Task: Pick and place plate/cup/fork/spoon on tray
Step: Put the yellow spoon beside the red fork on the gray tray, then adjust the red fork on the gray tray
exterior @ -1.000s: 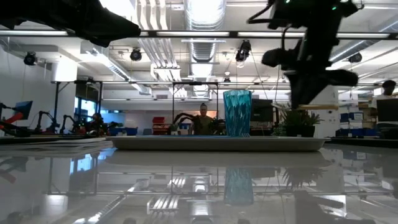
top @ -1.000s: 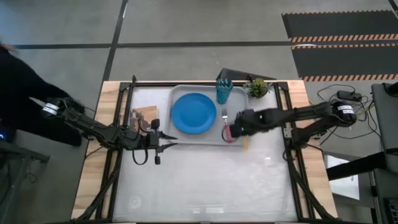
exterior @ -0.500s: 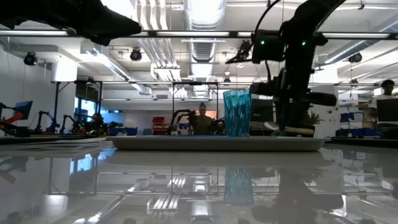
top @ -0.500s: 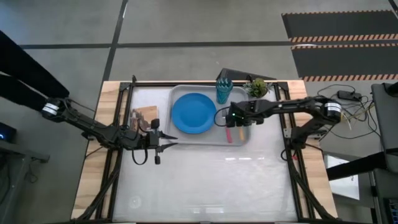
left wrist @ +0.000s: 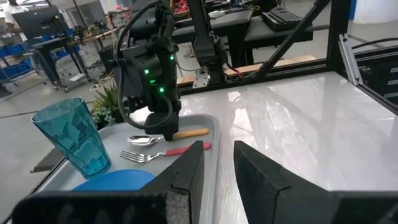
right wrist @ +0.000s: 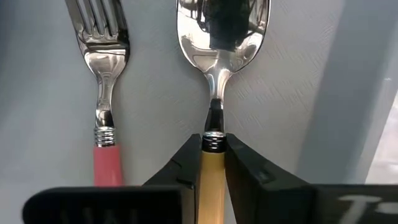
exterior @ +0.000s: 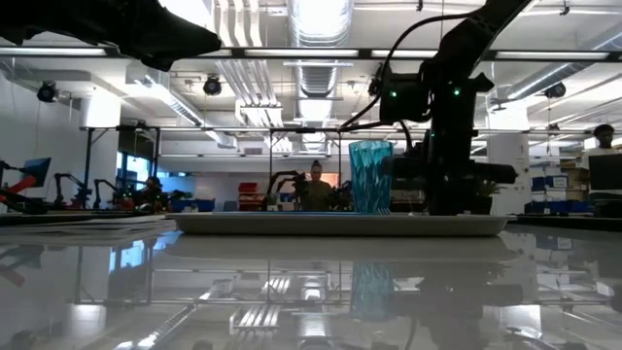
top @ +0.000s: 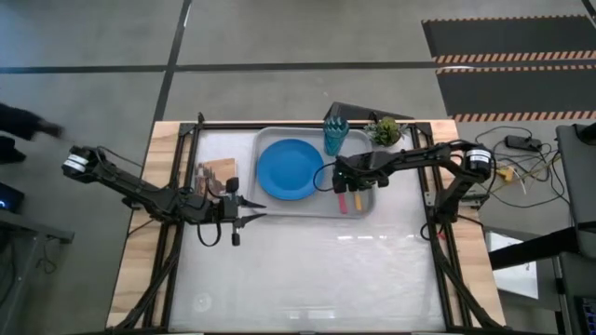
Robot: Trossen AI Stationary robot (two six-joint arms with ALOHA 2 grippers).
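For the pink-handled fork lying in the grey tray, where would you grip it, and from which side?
Probably from straight above, across the pink-red handle of the silver-headed fork. It lies flat on the light grey plastic tray, parallel to the tan-handled spoon that the right tool clamps, so one finger must drop into the narrow gap between the two.

Bright blue plate (top: pixel 289 169), faceted teal cup (exterior: pixel 370 176), grey tray (top: pixel 303 203) — pink-handled fork (right wrist: pixel 104 106), tan-handled spoon (right wrist: pixel 217 68).
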